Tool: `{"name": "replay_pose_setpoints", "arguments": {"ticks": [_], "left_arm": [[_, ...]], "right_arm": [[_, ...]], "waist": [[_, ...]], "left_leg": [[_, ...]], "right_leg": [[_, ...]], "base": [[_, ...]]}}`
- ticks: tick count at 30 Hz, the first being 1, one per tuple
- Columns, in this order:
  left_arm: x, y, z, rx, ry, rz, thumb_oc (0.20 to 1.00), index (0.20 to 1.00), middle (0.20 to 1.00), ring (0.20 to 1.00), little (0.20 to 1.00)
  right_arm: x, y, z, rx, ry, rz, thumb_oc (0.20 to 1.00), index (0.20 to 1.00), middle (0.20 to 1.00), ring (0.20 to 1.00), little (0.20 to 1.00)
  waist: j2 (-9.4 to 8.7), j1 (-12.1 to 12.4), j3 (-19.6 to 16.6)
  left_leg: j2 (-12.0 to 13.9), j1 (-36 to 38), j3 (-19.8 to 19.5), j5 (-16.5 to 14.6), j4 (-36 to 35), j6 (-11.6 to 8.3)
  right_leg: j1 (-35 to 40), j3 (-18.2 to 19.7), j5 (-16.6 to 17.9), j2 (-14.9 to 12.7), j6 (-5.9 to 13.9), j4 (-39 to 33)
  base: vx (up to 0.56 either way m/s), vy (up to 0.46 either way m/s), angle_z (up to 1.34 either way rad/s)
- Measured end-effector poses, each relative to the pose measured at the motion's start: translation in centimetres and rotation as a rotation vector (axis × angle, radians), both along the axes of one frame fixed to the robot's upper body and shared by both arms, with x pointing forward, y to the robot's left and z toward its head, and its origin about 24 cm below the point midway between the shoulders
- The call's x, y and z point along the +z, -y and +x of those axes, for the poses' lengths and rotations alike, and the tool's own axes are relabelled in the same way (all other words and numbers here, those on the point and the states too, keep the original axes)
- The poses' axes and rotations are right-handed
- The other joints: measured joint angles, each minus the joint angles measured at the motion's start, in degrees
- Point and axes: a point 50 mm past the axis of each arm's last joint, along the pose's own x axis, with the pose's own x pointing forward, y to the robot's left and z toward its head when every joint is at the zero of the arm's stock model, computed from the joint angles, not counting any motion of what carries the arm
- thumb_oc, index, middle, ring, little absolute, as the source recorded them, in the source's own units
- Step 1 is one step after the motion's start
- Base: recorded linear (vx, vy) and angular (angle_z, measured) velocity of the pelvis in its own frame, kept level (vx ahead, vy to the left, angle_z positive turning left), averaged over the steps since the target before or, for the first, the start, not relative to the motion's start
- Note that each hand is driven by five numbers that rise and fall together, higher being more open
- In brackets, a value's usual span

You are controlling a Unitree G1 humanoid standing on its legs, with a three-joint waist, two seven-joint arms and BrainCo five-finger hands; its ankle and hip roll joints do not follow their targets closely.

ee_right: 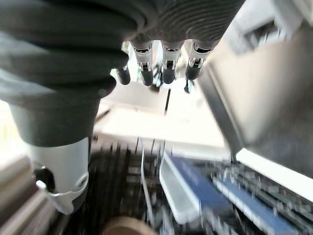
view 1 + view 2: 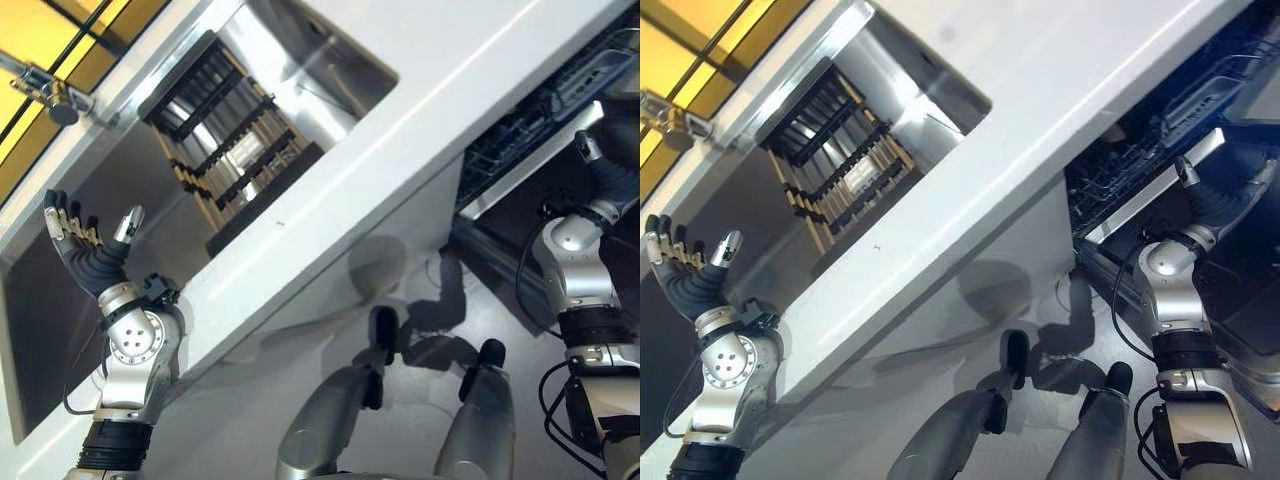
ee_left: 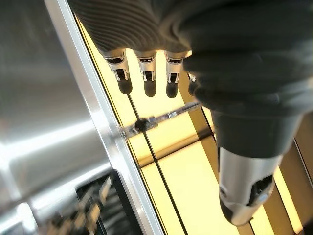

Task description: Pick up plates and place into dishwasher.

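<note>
My left hand (image 2: pixel 88 255) is raised over the steel sink (image 2: pixel 330 60) at the left, fingers (image 3: pixel 149 84) straight and spread, holding nothing. A black and wooden slatted dish rack (image 2: pixel 235 150) lies in the sink, a little beyond that hand. My right hand (image 2: pixel 1218 205) reaches into the open dishwasher at the right, above its dark wire rack (image 2: pixel 1120 170). Its fingers (image 1: pixel 168 73) are straight and empty. Under that hand, a tan round rim (image 1: pixel 128 226) shows in the rack (image 1: pixel 122 196); I cannot tell what it is.
A white counter edge (image 2: pixel 420 130) runs between the sink and the dishwasher. A blue and white tray (image 1: pixel 195 191) sits in the dishwasher rack. The dishwasher's open door (image 2: pixel 1250 300) lies low at the right. A metal faucet stands at the sink's back edge.
</note>
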Motion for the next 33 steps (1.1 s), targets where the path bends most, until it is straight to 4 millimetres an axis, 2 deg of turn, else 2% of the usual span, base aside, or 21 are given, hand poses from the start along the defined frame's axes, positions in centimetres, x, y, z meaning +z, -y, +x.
{"name": "replay_pose_setpoints", "arguments": {"ticks": [6,11,15,19,21,22,23,24,26,27,28,29,30,31,32,33], "left_arm": [[0.0,0.2,0.5,0.004,-0.010,-0.011,1.000,1.000,1.000,1.000,1.000],[0.0,0.5,0.9,0.009,-0.024,0.011,1.000,1.000,1.000,1.000,1.000],[-1.0,0.8,0.9,0.015,-0.049,-0.012,1.000,1.000,1.000,1.000,1.000],[-1.4,0.8,0.6,0.019,-0.071,0.013,1.000,1.000,1.000,1.000,1.000],[-2.3,0.5,0.1,0.025,-0.107,0.016,1.000,1.000,1.000,1.000,1.000],[-2.8,0.3,-0.3,0.031,-0.130,0.015,1.000,1.000,1.000,1.000,1.000],[-3.1,0.2,-0.5,0.034,-0.143,0.016,1.000,1.000,1.000,1.000,1.000],[-3.2,0.3,-0.3,0.032,-0.146,0.015,1.000,1.000,1.000,1.000,1.000],[-2.8,0.4,0.3,0.012,-0.136,0.023,1.000,1.000,1.000,1.000,1.000],[-2.7,0.4,0.5,0.003,-0.134,0.027,1.000,1.000,1.000,1.000,1.000],[-2.5,0.2,0.5,0.007,-0.130,0.029,1.000,1.000,1.000,1.000,1.000],[-2.6,-0.1,0.4,0.014,-0.135,0.031,1.000,1.000,1.000,1.000,1.000],[-2.8,0.0,0.3,0.015,-0.143,0.031,1.000,1.000,1.000,1.000,1.000],[-3.4,0.0,-0.1,0.021,-0.162,0.022,1.000,1.000,1.000,1.000,1.000],[-3.5,-0.3,-0.4,0.026,-0.174,0.034,1.000,1.000,1.000,1.000,1.000],[-3.3,-0.5,-0.4,0.036,-0.167,0.040,1.000,1.000,1.000,1.000,1.000]], "right_arm": [[-1.3,0.1,-1.2,-0.001,-0.010,0.000,1.000,1.000,1.000,1.000,1.000],[-2.3,0.8,-2.4,-0.028,0.001,0.013,1.000,1.000,1.000,1.000,1.000],[-4.5,1.4,-3.6,-0.067,-0.041,0.056,1.000,1.000,1.000,1.000,1.000],[-7.7,1.2,-4.7,-0.075,-0.129,0.103,1.000,1.000,1.000,1.000,1.000],[-8.8,0.7,-5.0,-0.064,-0.157,0.133,1.000,1.000,1.000,1.000,1.000],[-9.2,0.5,-4.9,-0.056,-0.165,0.149,1.000,1.000,1.000,1.000,1.000],[-9.6,0.4,-5.0,-0.054,-0.167,0.173,1.000,1.000,1.000,1.000,1.000],[-10.1,0.5,-5.1,-0.066,-0.181,0.189,1.000,1.000,1.000,1.000,1.000],[-11.6,1.0,-6.1,-0.125,-0.213,0.251,1.000,1.000,1.000,1.000,1.000],[-12.5,1.1,-6.9,-0.157,-0.221,0.278,1.000,1.000,1.000,1.000,1.000],[-13.5,0.9,-7.6,-0.190,-0.233,0.304,1.000,1.000,1.000,1.000,1.000],[-14.2,0.8,-8.4,-0.224,-0.249,0.318,1.000,1.000,1.000,1.000,1.000],[-14.8,1.0,-9.0,-0.252,-0.267,0.318,1.000,1.000,1.000,1.000,1.000],[-15.1,0.9,-9.3,-0.262,-0.283,0.313,1.000,1.000,1.000,1.000,1.000],[-15.1,0.8,-9.3,-0.265,-0.280,0.316,1.000,1.000,1.000,1.000,1.000],[-14.6,0.8,-8.7,-0.254,-0.265,0.309,1.000,1.000,1.000,1.000,1.000]], "waist": [[-0.51,-2.0,0.4],[-0.88,-3.3,0.6],[-1.49,-3.4,0.7],[-3.28,-3.3,-0.1],[-4.46,-3.0,-0.5],[-4.82,-2.7,-0.7],[-5.27,-2.0,-0.9],[-5.17,-2.0,-0.9],[-4.78,-3.4,-0.8],[-4.73,-3.3,-0.8],[-4.82,-3.0,-0.9],[-4.87,-3.1,-1.4],[-5.11,-3.5,-2.4],[-5.30,-2.9,-3.2],[-5.60,-2.5,-4.1],[-5.10,-1.1,-3.9]], "left_leg": [[1.5,2.7,2.2,-0.7,-0.2,-0.27],[2.3,6.5,2.2,-2.2,-0.1,-0.54],[2.3,10.8,3.8,-4.4,0.4,-0.25],[2.2,13.8,5.8,-6.4,0.5,-0.13],[2.5,15.7,9.2,-7.9,0.7,-0.12],[3.2,16.3,11.4,-8.8,1.5,-0.13],[3.4,16.3,12.6,-10.0,2.9,-0.27],[4.3,15.2,13.0,-11.7,5.8,-0.05],[6.4,12.0,11.4,-16.5,13.5,0.00],[7.3,11.6,11.0,-18.2,16.0,0.08],[8.7,11.1,11.6,-19.6,18.6,-0.26],[9.6,10.0,12.0,-20.0,20.5,-0.24],[9.9,9.6,13.0,-19.6,20.4,-0.99],[10.4,9.3,15.1,-18.5,19.7,-1.74],[9.8,7.8,14.5,-18.1,20.1,-2.24],[10.4,5.6,13.1,-17.7,21.6,-2.93]], "right_leg": [[2.4,1.9,1.6,2.1,-0.37,-3.0],[6.0,3.4,2.4,3.6,-0.50,-5.7],[9.6,4.6,3.4,3.5,0.07,-7.9],[10.9,4.7,4.5,3.1,0.43,-9.7],[11.4,1.3,5.8,1.3,0.32,-10.6],[11.6,-1.9,6.7,-0.4,-0.66,-10.9],[12.1,-5.2,8.4,-1.6,-0.52,-11.3],[12.1,-6.0,9.5,-1.3,-0.48,-10.5],[9.2,-5.0,8.5,-0.9,-1.82,-2.9],[8.2,-5.1,8.5,-0.7,-2.07,-0.5],[7.6,-5.4,7.0,-0.5,-3.69,2.5],[6.0,-4.6,1.9,-1.2,-7.78,11.0],[5.2,-5.0,-1.1,-1.7,-9.40,16.2],[5.6,-6.2,-3.6,-2.3,-11.10,17.0],[7.4,-6.3,-6.2,-0.8,-7.34,11.1],[7.4,-5.9,-7.1,0.8,-2.85,7.1]], "base": [[0.01,-0.039,-0.29],[0.04,0.030,-0.27],[0.09,0.095,-0.46],[0.07,0.096,-0.52],[-0.04,0.082,-0.88],[-0.14,0.085,-1.06],[-0.15,0.083,-0.94],[-0.12,0.022,-0.52],[0.05,-0.058,-0.04],[0.09,-0.127,-0.07],[0.01,-0.195,-0.05],[-0.07,-0.220,0.07],[-0.07,-0.146,0.17],[-0.16,-0.127,-0.03],[-0.13,-0.051,-0.39],[-0.17,-0.020,-0.73]]}}
